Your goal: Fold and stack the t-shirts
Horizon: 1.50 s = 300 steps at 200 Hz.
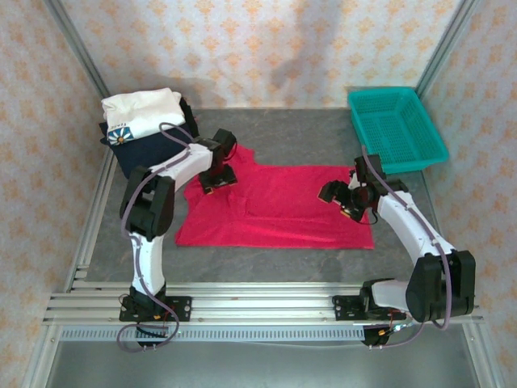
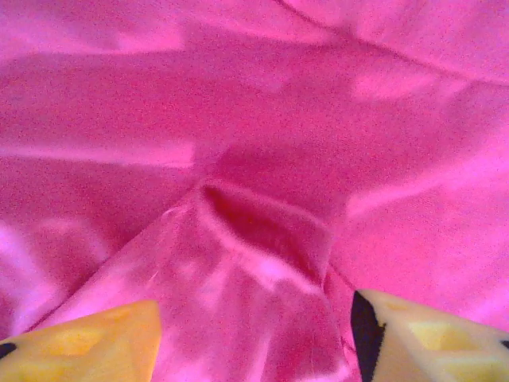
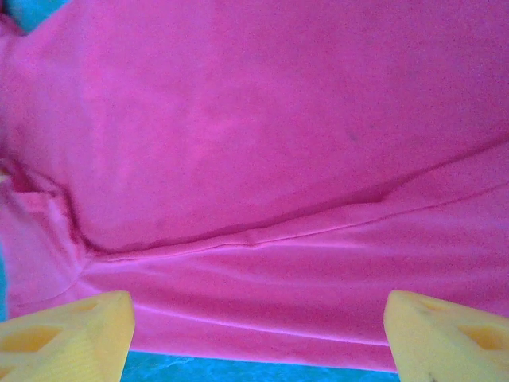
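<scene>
Top external view gives you the red t-shirt spread on the grey table between your two arms, one sleeve poking toward the back left. Your left gripper sits low over the shirt's upper left part. On the left wrist view its yellow fingertips stand parted, with a raised pucker of red cloth between them, unpinched. Your right gripper hovers at the shirt's right edge, jaws spread wide, holding nothing. The white t-shirt lies on the navy t-shirt at the back left; the teal basket stands back right.
</scene>
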Motion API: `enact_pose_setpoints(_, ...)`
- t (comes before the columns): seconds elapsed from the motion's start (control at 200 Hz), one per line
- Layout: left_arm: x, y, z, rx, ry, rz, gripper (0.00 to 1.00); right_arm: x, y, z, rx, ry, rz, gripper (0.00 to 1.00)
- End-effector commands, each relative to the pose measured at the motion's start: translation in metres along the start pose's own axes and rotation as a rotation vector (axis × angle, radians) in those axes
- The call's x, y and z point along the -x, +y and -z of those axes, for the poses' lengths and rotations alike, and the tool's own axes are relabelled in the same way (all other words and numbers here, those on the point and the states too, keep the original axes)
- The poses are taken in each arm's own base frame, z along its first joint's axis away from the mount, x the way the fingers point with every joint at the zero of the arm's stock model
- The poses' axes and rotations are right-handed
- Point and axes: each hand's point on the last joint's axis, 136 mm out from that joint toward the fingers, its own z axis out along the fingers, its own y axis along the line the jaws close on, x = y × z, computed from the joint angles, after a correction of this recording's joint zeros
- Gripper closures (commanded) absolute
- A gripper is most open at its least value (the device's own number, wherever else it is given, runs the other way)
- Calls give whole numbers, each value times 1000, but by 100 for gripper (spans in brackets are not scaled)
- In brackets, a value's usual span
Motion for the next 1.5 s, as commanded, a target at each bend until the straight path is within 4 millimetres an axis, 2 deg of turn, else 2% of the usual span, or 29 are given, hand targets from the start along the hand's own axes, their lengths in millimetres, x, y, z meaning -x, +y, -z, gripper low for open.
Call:
enact_pose_setpoints(0.0,14,15,61,-25,-126,18,32,1,-31,4,-188,-9,-1,18)
enact_pose_setpoints(0.11,-4,23,64,-63,-111,35,31,1,-37,-6,-200,4,-32,18)
enact_pose_setpoints(0.185,-20,35,53,-65,-89,49,35,1,-43,-18,-221,17,-79,21)
enact_pose_setpoints(0.285,-42,48,33,-65,-43,75,48,-3,-53,-35,-243,41,-135,28)
enact_pose_setpoints(0.385,-61,63,8,-45,-6,104,65,-9,-72,-50,-311,61,-181,39)
enact_pose_setpoints(0.47,-74,77,-8,-6,17,114,69,-14,-88,-58,-373,83,-205,48)
enact_pose_setpoints(0.611,-94,98,-22,54,57,122,72,-25,-113,-59,-485,86,-231,56)
enact_pose_setpoints(0.866,-147,142,-33,145,157,152,75,-50,-145,-46,-630,119,-246,55)
enact_pose_setpoints(1.116,-190,161,-22,147,218,162,74,-71,-152,-37,-644,150,-271,53)
enact_pose_setpoints(1.286,-201,168,-6,145,227,162,74,-78,-146,-31,-610,173,-269,48)
enact_pose_setpoints(1.361,-197,166,7,126,211,160,72,-77,-138,-27,-578,175,-264,44)
enact_pose_setpoints(1.396,-188,158,17,95,185,154,70,-73,-131,-23,-553,170,-258,42)
enact_pose_setpoints(1.496,-146,130,56,10,61,116,47,-52,-106,-3,-478,103,-209,34)
